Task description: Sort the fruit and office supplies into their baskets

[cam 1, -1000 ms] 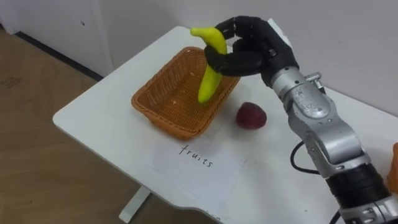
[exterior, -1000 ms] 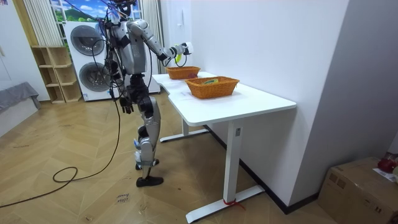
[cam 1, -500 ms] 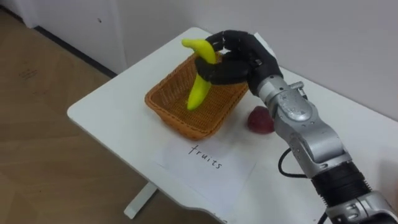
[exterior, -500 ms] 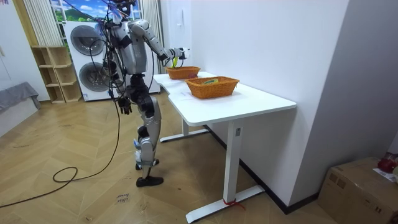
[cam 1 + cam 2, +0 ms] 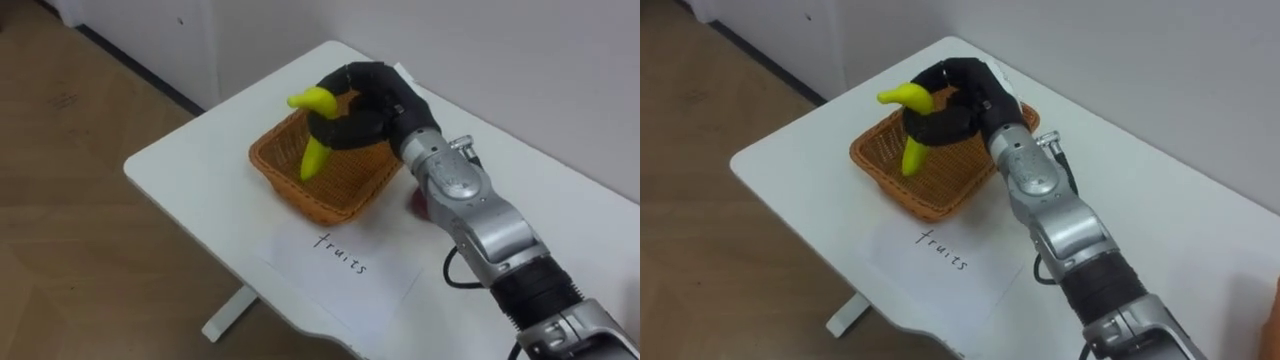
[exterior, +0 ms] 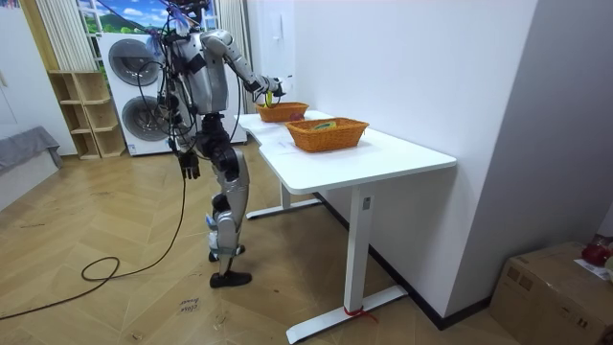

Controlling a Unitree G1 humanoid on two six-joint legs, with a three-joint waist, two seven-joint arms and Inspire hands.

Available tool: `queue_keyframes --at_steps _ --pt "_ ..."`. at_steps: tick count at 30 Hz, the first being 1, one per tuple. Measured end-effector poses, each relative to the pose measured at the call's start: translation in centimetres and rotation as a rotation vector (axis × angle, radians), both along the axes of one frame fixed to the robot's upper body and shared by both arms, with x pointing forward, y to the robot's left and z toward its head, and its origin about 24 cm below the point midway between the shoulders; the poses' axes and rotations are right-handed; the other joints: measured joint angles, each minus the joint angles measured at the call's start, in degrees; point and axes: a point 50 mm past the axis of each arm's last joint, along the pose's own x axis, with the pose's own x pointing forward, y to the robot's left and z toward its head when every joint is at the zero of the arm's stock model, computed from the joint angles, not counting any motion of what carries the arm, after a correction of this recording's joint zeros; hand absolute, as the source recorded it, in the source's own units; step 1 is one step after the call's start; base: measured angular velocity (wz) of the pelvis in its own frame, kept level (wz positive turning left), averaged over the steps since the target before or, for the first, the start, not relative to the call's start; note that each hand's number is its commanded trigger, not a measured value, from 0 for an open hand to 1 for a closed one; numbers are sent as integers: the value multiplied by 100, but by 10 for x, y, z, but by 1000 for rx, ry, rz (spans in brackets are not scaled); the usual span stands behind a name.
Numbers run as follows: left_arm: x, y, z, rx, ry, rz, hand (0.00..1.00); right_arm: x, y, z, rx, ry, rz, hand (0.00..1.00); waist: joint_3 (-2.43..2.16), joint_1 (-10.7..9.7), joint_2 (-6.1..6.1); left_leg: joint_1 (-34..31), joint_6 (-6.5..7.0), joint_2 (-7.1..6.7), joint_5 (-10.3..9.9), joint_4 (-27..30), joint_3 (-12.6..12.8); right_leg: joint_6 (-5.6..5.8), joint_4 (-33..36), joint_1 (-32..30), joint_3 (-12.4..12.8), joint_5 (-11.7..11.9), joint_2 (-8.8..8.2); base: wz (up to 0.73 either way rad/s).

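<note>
The right hand [image 5: 375, 100] is over the wicker fruit basket [image 5: 290, 190], its black fingers curled tight round a yellow banana [image 5: 312, 160]. The banana hangs nearly upright. Its curved upper end sticks out above the fingers toward the worktop's left edge, and its lower end dips below the basket's rim, inside the basket. I cannot tell whether the tip touches the woven bottom.

The basket is rectangular and stands on the white worktop [image 5: 190, 160], close to the left edge and about midway between the near and far corners of that end. Just in front of it, along the near edge, lies a white sheet of paper [image 5: 345, 280] with a handwritten word on it. A dark red fruit [image 5: 416, 200] lies on the worktop just outside the basket's right side, mostly hidden behind the right forearm.

In the room view the robot stands upright on the wooden floor at the long side of the worktop, near the end closer to the washing machines, with its right arm stretched out over the basket. A second wicker basket [image 6: 328, 134] stands farther along the worktop, toward the room view's right and well apart from the first. Something yellow-green shows above its rim, too small to make out. The left hand [image 6: 189, 166] hangs by the robot's hip, and I cannot tell how its fingers are set.
</note>
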Motion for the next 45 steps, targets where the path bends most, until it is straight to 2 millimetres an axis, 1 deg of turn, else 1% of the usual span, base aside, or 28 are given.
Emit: queue_keyframes --at_steps 2,3,4,5,6,7,8,9,11,13,24,45 --pt "-2 0 0 0 4 1 0 1 -2 -4 -9 11 -20 100 -7 15 -10 -9 1 -9 0 0 -13 0 -63 18 0 0 -1 0" --pt "-3 0 0 -1 5 1 0 1 -2 -4 -10 10 -24 76 -5 13 -7 -10 1 -10 0 0 -14 0 -63 17 0 0 -2 0" --pt "-4 0 0 0 7 1 0 1 -2 -4 -10 8 -32 58 -2 7 -3 -11 1 -15 0 -1 -15 0 -63 18 0 0 -2 0" --pt "-4 1 0 1 7 1 0 1 -2 -4 -11 9 -37 47 -2 4 -2 -10 1 -17 0 -5 -15 0 -62 19 0 0 0 0" --pt "-4 1 0 1 7 0 0 1 -2 -5 -12 10 -39 20 -1 2 -2 -10 1 -18 0 -6 -16 0 -63 20 -2 0 0 0" --pt "-5 1 0 1 7 0 0 1 -3 -7 -13 17 -43 14 1 0 1 -9 1 -18 0 -6 -21 0 -63 24 -13 0 0 0" --pt "-4 1 1 0 4 -1 0 1 -3 -10 -14 24 -46 0 2 -2 3 -10 1 -18 0 -7 -25 0 -63 24 -20 0 0 0" --pt "-4 1 1 -2 2 -1 0 1 -3 -11 -15 29 -48 0 4 -10 3 -10 1 -15 0 -6 -26 0 -63 24 -23 0 0 0" --pt "-3 0 1 -6 -7 -4 0 1 -4 -13 -16 36 -52 0 30 -13 17 -12 1 -9 0 -5 -25 0 -63 25 -22 0 -3 0" --pt "-2 0 1 -8 -14 -2 0 1 -5 -14 -19 41 -60 0 36 -14 20 -14 1 -5 0 -6 -21 1 -63 21 -1 -1 -4 0" --pt "1 1 2 -18 -40 5 0 1 -7 -18 -23 53 -69 0 34 -24 -5 -5 3 7 0 -18 31 1 -63 7 31 -1 -8 -1" --pt "-3 2 1 -19 -21 -11 0 2 -8 -18 -9 56 -70 0 39 -66 5 -1 7 11 3 -12 29 2 -62 12 46 -1 -17 0"
